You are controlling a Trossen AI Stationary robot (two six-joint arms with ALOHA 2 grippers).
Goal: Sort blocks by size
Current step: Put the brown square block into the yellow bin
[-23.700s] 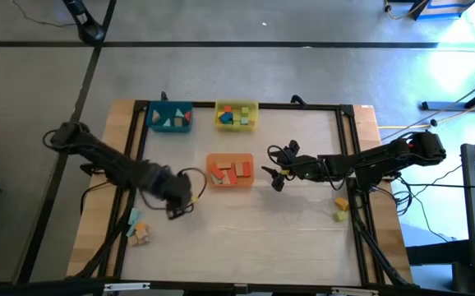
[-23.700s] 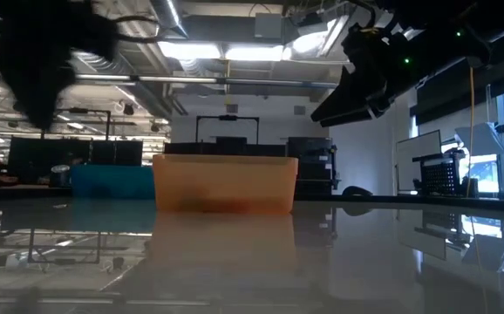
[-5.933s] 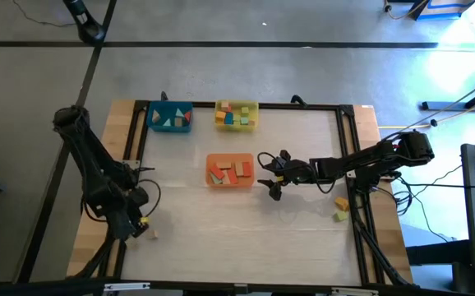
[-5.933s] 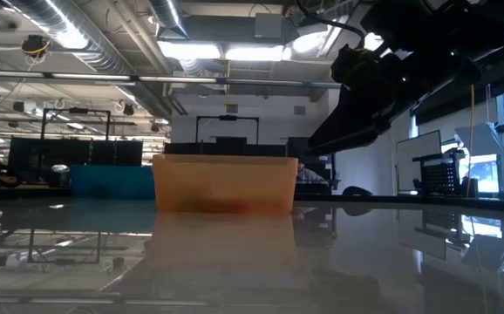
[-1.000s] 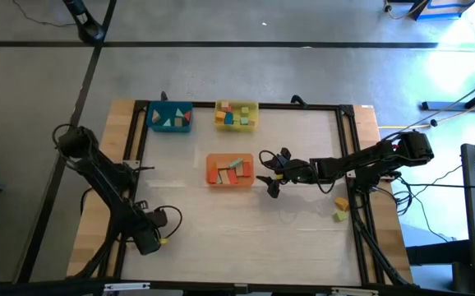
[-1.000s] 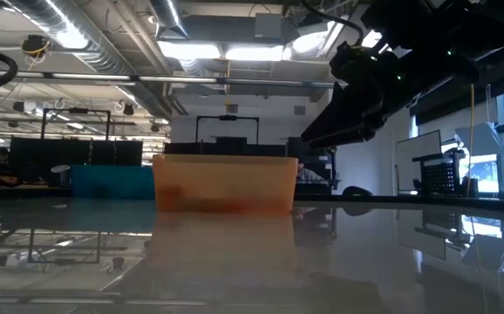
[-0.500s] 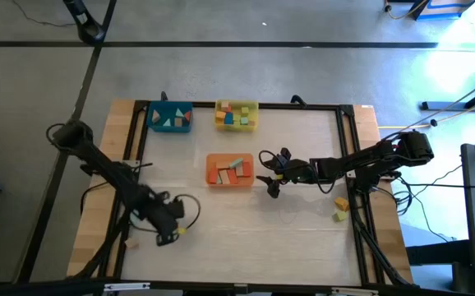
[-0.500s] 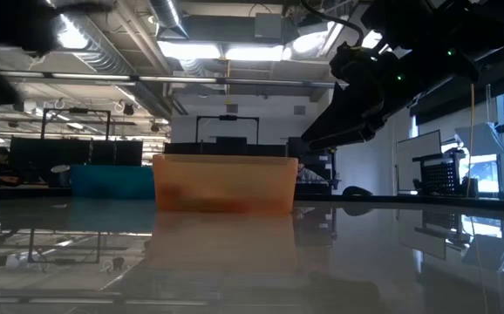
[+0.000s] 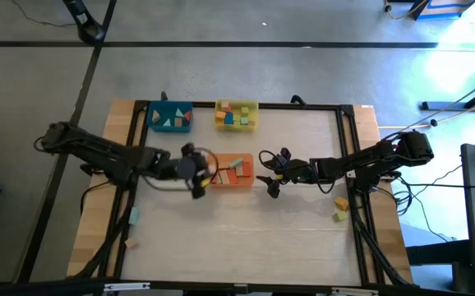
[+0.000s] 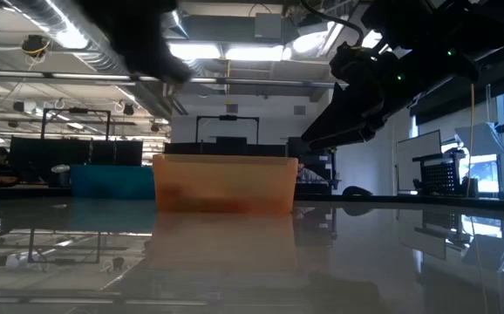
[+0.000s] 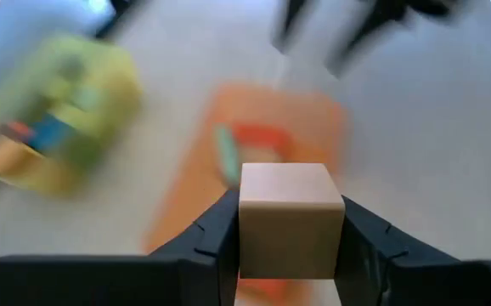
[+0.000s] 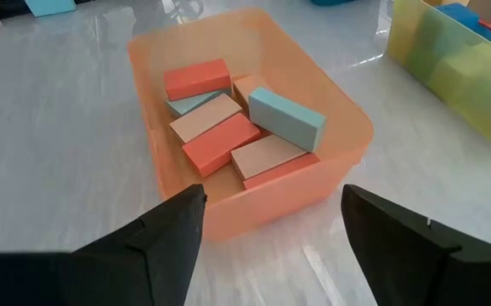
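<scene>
My left gripper (image 9: 198, 178) hovers at the left end of the orange tray (image 9: 231, 171), shut on a natural-wood cube (image 11: 291, 219). In the left wrist view the orange tray (image 11: 271, 144) and the yellow tray (image 11: 67, 119) lie blurred beyond the cube. The orange tray (image 12: 245, 127) holds several red, wooden and pale green blocks lying flat. My right gripper (image 9: 272, 177) waits open just right of that tray, nothing between its fingers (image 12: 171, 238). My left gripper pinches the wooden cube by two opposite side faces (image 11: 247, 229), one finger (image 11: 218, 231) on each side. The fingers slant downward, coming from the table's left. The cube sits level between them, lifted clear of the table.
A blue tray (image 9: 170, 117) and a yellow tray (image 9: 237, 115) with blocks stand at the far edge. Loose blocks lie near the right edge (image 9: 340, 205) and the left edge (image 9: 133, 216). The table's near middle is bare.
My left gripper has swung from the table's near left corner toward the far side and the right, rising and turning as it went, and now stands beside the orange tray. The wooden cube has travelled with it, clear of the table.
</scene>
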